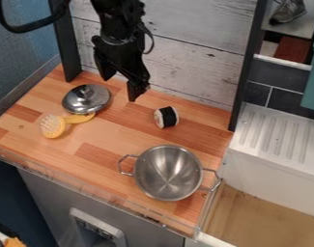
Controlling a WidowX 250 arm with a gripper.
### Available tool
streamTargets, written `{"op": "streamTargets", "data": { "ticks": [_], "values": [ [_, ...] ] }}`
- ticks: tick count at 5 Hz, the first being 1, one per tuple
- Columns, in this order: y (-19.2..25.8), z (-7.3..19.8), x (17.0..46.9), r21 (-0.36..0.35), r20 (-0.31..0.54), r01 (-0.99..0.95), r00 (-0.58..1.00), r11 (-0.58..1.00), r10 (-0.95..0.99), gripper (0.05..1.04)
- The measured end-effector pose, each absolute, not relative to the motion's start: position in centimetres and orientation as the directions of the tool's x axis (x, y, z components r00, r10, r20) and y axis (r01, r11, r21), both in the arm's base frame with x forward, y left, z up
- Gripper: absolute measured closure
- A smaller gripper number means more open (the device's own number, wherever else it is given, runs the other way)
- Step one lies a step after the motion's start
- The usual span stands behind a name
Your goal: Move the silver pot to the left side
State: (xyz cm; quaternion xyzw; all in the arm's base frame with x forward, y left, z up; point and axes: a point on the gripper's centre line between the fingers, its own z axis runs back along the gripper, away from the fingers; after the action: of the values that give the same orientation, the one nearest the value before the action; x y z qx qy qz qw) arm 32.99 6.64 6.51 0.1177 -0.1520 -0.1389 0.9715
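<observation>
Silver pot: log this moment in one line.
silver pot: upright, front right of counter | gripper: open, empty, toward the back | move left: not yet done

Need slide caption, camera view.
Open gripper above the wooden counter, silver pot right of centre, metal lid and yellow brush at left.

A shiny metal lid (98,102) lies knob-up at the back left of the wooden desk (107,137), with a yellow brush (53,127) just beside it, bristles up. Farther right sits a black-and-white roll (166,117). Beyond the desk are a ridged white drainboard (275,137) and, higher up, a shoe (289,11).
</observation>
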Motion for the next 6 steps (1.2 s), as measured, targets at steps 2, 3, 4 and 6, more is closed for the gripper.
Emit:
{"op": "streamTargets", "data": {
  "ticks": [2,3,4,6],
  "values": [
    [-0.4,5.9,29.7,0.333,0.200,0.430,0.838,0.839,-0.508,0.083],
    [-2.6,5.1,28.2,0.339,0.196,0.463,0.817,0.819,-0.543,0.083],
    [-3.5,4.3,26.8,0.326,0.179,0.441,0.840,0.836,-0.512,0.083],
    [-5.1,1.9,25.8,0.327,0.136,0.504,0.812,0.799,-0.568,0.083]
  ]
}}
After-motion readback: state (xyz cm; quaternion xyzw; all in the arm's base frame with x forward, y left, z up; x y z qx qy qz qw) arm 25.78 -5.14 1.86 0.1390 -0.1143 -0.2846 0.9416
